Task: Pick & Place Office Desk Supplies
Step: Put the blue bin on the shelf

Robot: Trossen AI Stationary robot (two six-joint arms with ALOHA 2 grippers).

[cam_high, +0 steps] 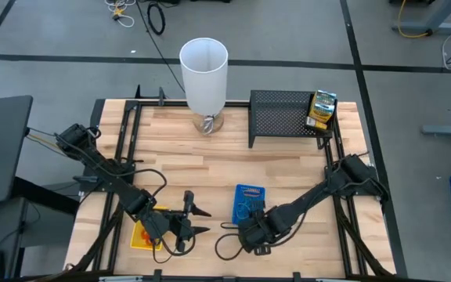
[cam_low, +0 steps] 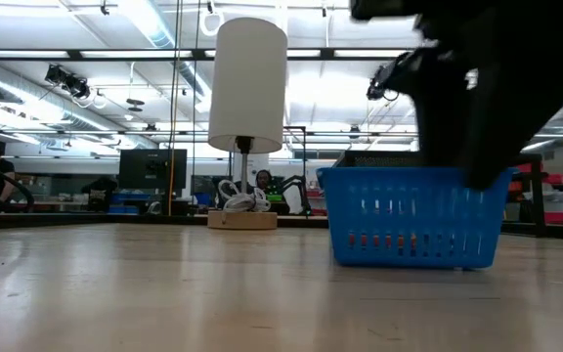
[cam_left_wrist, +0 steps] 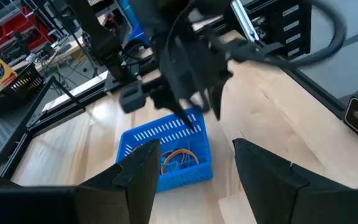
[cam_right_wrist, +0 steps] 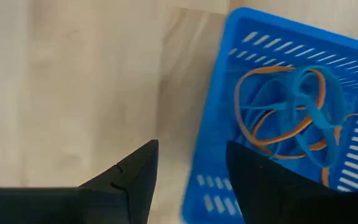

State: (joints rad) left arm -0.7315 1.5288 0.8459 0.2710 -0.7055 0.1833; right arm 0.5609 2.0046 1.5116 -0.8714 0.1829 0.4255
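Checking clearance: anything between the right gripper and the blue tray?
Nothing. In the right wrist view the right gripper hangs open over the blue tray's near rim, with bare wood beside it. The rubber bands lie inside the tray.

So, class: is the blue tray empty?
No: the right wrist view shows orange and blue rubber bands lying inside the blue tray.

A white cylinder [cam_high: 203, 76] stands beside a black mesh rack [cam_high: 282, 117].
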